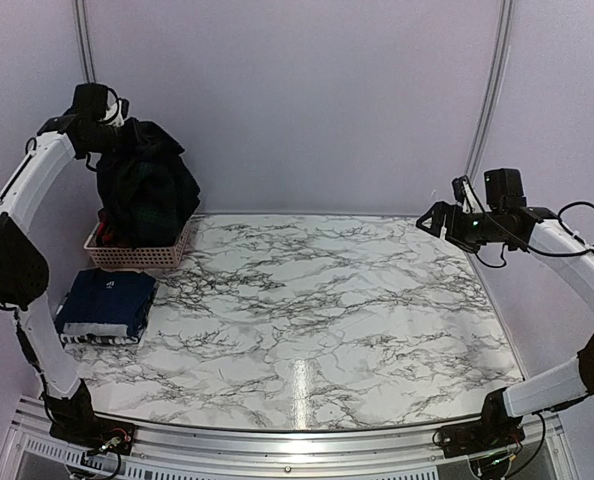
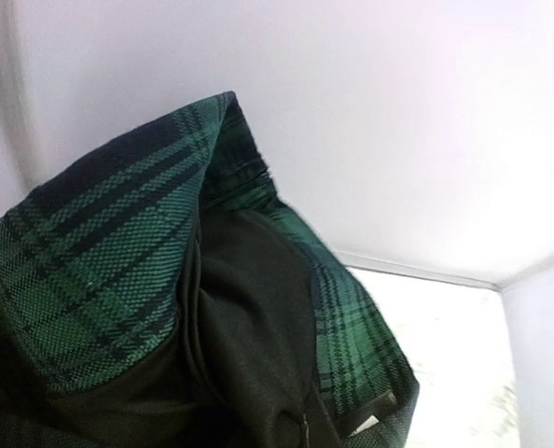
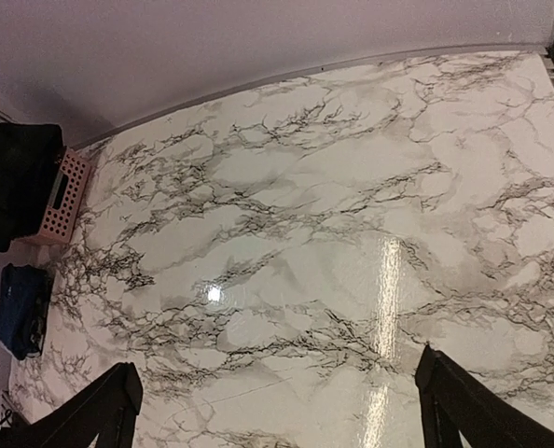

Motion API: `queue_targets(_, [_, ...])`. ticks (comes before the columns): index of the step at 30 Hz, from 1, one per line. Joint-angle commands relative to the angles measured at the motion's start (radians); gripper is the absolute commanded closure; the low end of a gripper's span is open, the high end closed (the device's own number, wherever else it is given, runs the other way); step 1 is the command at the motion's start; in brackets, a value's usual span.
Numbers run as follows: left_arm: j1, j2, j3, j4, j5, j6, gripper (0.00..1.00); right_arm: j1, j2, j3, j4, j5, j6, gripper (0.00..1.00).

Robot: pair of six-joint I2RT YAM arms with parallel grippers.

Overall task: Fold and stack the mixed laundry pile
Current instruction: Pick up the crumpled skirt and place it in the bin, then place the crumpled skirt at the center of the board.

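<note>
While aloft, plaid garment (image 1: pixel 147 185) (green) over basket (image 1: pixel 137 256)

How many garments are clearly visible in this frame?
2. A dark green plaid garment hangs from the left end effector above the pink basket; a folded navy garment lies on the table in front of it. Others may be hidden in the basket or under the navy one.

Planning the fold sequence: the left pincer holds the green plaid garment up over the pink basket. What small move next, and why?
Probably carry the green plaid garment rightward over the marble table. The left pincer is shut on its top while its lower part hangs bunched at the pink basket, so it needs flat space to spread.
</note>
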Motion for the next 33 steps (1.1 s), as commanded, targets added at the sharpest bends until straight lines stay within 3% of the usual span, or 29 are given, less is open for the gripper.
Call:
queue_targets(1, [-0.155, -0.084, 0.041, 0.11, 0.149, -0.078, 1.0, -0.001, 0.002, 0.001, 0.044, -0.057, -0.014, 0.01])
queue_targets(7, [-0.364, -0.089, 0.179, 0.137, 0.272, -0.148, 1.0, 0.0, 0.002, 0.001, 0.063, -0.098, -0.026, 0.02])
queue_targets(12, [-0.465, -0.169, 0.103, 0.16, 0.398, -0.139, 0.98, -0.001, -0.005, 0.008, 0.054, -0.114, -0.04, 0.02])
queue_targets(13, [-0.468, -0.203, 0.041, 0.16, 0.394, -0.116, 0.8, -0.001, -0.008, 0.008, 0.053, -0.118, -0.042, 0.02])
queue_targets(15, [-0.445, -0.301, -0.132, 0.153, 0.27, -0.086, 0.27, 0.0, -0.015, 0.005, 0.047, -0.131, -0.048, 0.02])
queue_targets(16, [-0.423, -0.355, -0.229, 0.153, 0.2, -0.085, 0.07, 0.0, -0.019, 0.002, 0.043, -0.133, -0.052, 0.01])
queue_targets(17, [-0.399, -0.395, -0.316, 0.156, 0.15, -0.086, 0.02, 0.0, -0.025, -0.002, 0.04, -0.135, -0.057, 0.02])
queue_targets(20, [-0.358, -0.47, -0.539, 0.158, 0.055, -0.05, 0.01, -0.001, -0.047, -0.021, 0.015, -0.147, -0.077, 0.01])
queue_targets(23, [-0.37, -0.504, -0.7, 0.159, 0.06, -0.013, 0.01, -0.001, -0.065, -0.044, -0.014, -0.166, -0.096, 0.02])
queue_targets(29, [-0.529, -0.549, -0.941, 0.199, 0.061, 0.073, 0.01, 0.017, -0.042, -0.1, -0.059, -0.187, -0.134, 0.05])
queue_targets(33, [-0.629, -0.516, -1.036, 0.22, 0.053, 0.078, 0.01, 0.118, 0.067, -0.079, -0.106, -0.17, -0.146, 0.1])
